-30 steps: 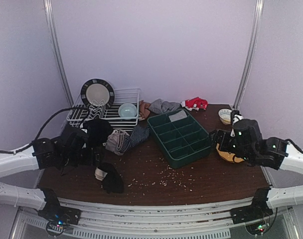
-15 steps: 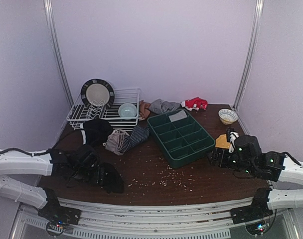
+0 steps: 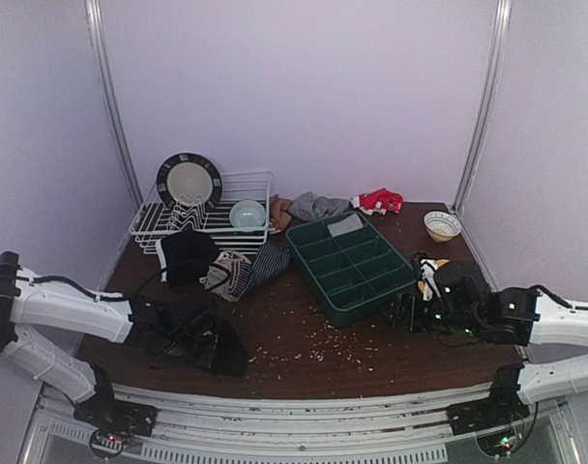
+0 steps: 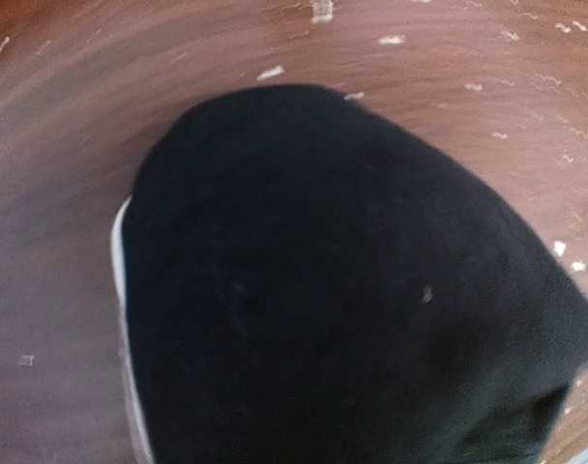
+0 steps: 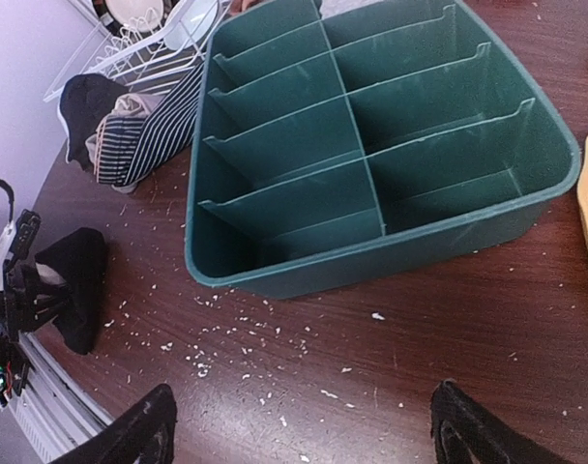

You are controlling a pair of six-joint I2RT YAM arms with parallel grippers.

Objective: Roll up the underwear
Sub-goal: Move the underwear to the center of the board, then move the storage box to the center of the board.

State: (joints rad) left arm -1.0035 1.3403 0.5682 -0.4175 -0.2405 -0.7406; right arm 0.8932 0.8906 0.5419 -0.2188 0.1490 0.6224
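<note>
Black underwear (image 4: 352, 280) directly beneath left gripper (image 3: 205, 336), its closure not tellable, left of green tray (image 5: 371, 261); right gripper (image 5: 304, 440) spread wide; crumb-strewn brown table (image 3: 371, 358), lilac walls (image 3: 304, 97).

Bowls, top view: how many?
2. One pale teal bowl sits in the wire dish rack at back left; one small white bowl stands on the table at back right. Others may be hidden.
</note>
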